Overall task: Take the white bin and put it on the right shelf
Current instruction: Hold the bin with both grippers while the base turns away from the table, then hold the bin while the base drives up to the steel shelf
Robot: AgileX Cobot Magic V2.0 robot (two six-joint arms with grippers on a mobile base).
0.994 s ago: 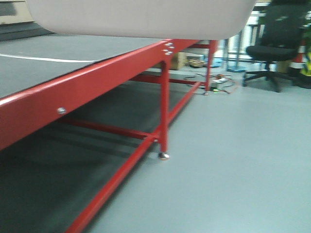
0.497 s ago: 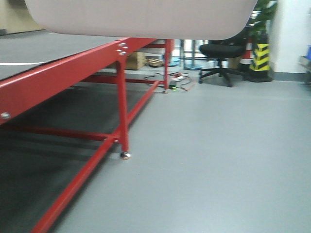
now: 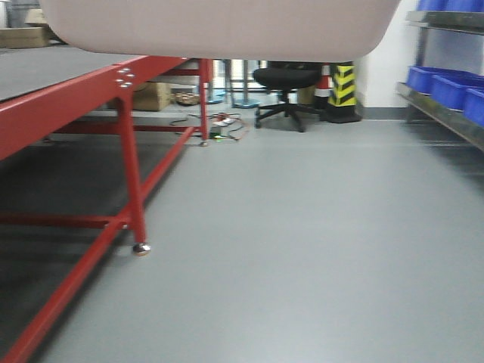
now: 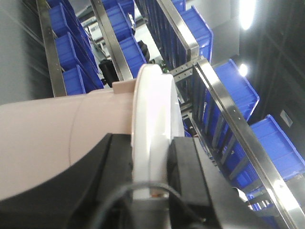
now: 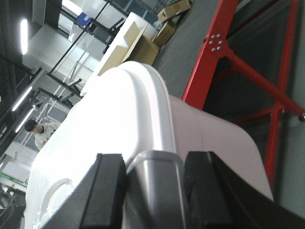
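The white bin point(image 3: 219, 30) hangs in the air, its pinkish underside filling the top of the front view. My left gripper point(image 4: 151, 149) is shut on the bin's white lid rim point(image 4: 152, 105), with the pinkish wall point(image 4: 43, 138) to its left. My right gripper point(image 5: 155, 163) is shut on the grey handle point(image 5: 155, 186) at the edge of the glossy lid point(image 5: 105, 124). The right shelf point(image 3: 442, 113) shows as a steel rack at the right edge of the front view. Its shiny rails point(image 4: 228, 112) pass close behind the bin in the left wrist view.
A red-framed table point(image 3: 91, 91) runs along the left, one leg point(image 3: 136, 197) standing on the grey floor. Blue crates point(image 3: 454, 87) sit on the rack at the right. A black office chair point(image 3: 283, 87), a striped post point(image 3: 344, 83) and cardboard boxes point(image 3: 155, 94) stand at the back.
The front view has swung to the right: the red table and the chair slid left, and the rack with blue crates came into view. The bin stays held at the top of the frame.
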